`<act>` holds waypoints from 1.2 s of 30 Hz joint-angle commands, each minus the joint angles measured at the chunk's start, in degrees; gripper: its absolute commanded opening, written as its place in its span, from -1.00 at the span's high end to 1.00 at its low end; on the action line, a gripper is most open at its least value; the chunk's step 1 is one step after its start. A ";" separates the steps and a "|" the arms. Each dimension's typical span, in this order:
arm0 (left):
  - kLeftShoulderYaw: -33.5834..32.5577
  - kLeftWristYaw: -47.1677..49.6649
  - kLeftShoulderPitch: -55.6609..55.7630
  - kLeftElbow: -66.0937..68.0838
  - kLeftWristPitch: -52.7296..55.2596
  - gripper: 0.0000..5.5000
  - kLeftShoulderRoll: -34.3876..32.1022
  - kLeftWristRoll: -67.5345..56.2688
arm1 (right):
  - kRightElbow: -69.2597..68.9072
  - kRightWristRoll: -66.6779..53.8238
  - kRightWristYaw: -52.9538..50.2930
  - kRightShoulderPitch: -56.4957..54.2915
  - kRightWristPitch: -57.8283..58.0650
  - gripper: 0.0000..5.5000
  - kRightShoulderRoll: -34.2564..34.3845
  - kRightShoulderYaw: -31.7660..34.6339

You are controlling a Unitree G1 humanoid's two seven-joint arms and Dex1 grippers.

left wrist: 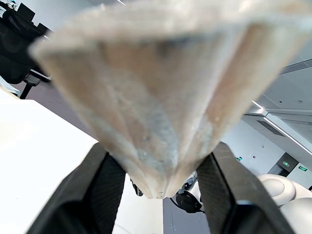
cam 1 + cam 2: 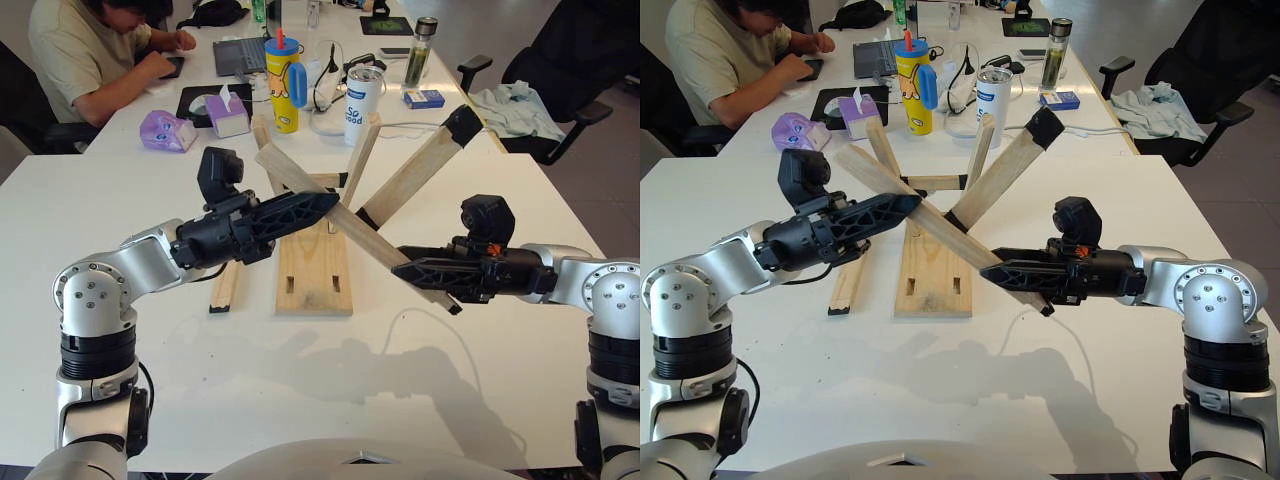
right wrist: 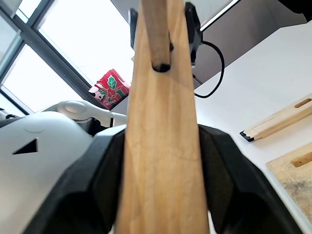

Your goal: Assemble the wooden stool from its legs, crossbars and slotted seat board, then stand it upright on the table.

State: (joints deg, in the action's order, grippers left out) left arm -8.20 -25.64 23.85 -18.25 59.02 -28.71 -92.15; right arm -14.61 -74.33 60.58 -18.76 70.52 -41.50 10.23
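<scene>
A long wooden leg (image 2: 375, 240) slants above the table's middle. My left gripper (image 2: 325, 203) is shut on its upper part and my right gripper (image 2: 405, 267) is shut on its lower end. In the right wrist view the leg (image 3: 163, 141) fills the gap between the fingers, with a crossbar pegged into a hole in it. Behind it, its black-capped crossbar (image 2: 420, 170) and further legs rise at angles, the legs joined by another crossbar (image 2: 322, 181). The slotted seat board (image 2: 315, 275) lies flat under the parts. One loose leg (image 2: 225, 288) lies on the table left of the board.
Along the back edge stand a yellow tumbler (image 2: 284, 85), a white cup (image 2: 364, 105), a tissue box (image 2: 228, 115) and a purple pack (image 2: 167, 132). A person sits at the far left. The white table (image 2: 320, 390) has bare room in front.
</scene>
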 commanded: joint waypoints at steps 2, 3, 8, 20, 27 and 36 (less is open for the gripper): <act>0.77 -1.80 -1.49 0.13 0.69 0.26 -1.61 1.83 | -1.08 -0.57 1.35 0.60 0.06 0.25 -0.76 -0.34; 0.48 -2.05 -1.80 0.18 0.63 0.26 -2.00 2.12 | -1.35 -0.64 1.56 0.83 0.21 0.25 -0.92 -0.40; -4.23 -4.02 -4.37 1.26 0.66 0.26 -7.22 3.53 | -0.93 0.88 0.87 2.49 -1.19 -0.12 -0.85 0.16; -15.46 -17.53 -6.06 10.30 0.47 0.26 -25.28 14.48 | -3.89 56.11 -5.63 10.09 -49.15 -0.48 0.29 -27.96; -16.50 -19.44 -1.60 14.13 -2.99 0.26 -25.22 18.95 | 8.66 78.71 -14.98 7.87 -72.31 -0.48 6.15 -38.95; -14.48 -19.81 -2.49 10.19 -3.27 0.26 -21.71 21.71 | 23.26 90.48 -22.83 2.48 -85.48 -0.48 6.06 -37.07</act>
State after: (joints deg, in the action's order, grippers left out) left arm -23.03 -45.55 22.03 -6.15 56.12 -51.09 -71.54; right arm 5.71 14.71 37.64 -14.67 -14.03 -33.41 -28.69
